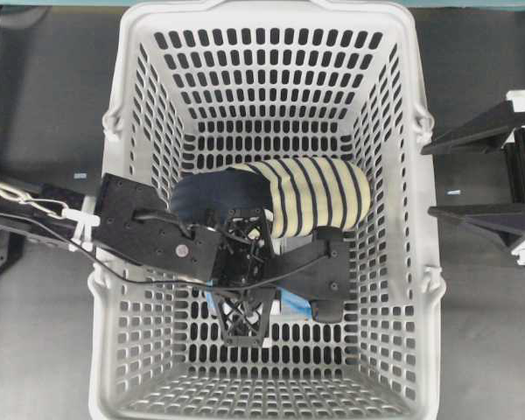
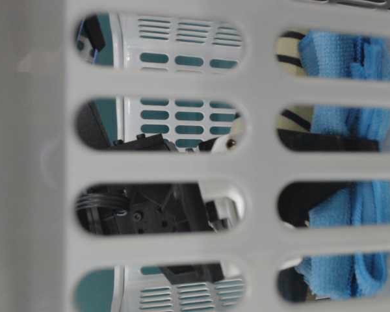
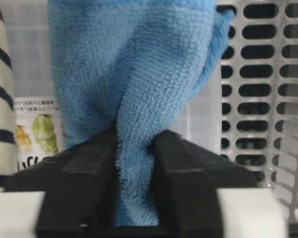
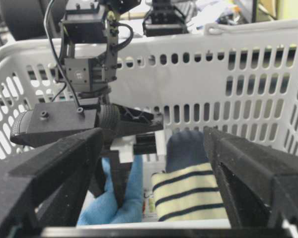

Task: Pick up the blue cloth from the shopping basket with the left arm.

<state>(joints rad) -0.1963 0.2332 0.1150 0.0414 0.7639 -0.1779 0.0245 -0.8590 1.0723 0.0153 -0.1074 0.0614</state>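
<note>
The left hand (image 3: 134, 163) is clamped on a bunched fold of the blue cloth (image 3: 134, 74), which hangs lengthwise, probably just clear of the shopping basket (image 1: 402, 262) floor, lower centre overhead.

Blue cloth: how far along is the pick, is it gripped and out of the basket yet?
Done: the left gripper has closed on the blue cloth, pinched between its fingers. In hand: the cloth hangs bunched inside the shopping basket, beside the striped slipper. Left: raising it above the rim. The right gripper waits outside, open.
</note>
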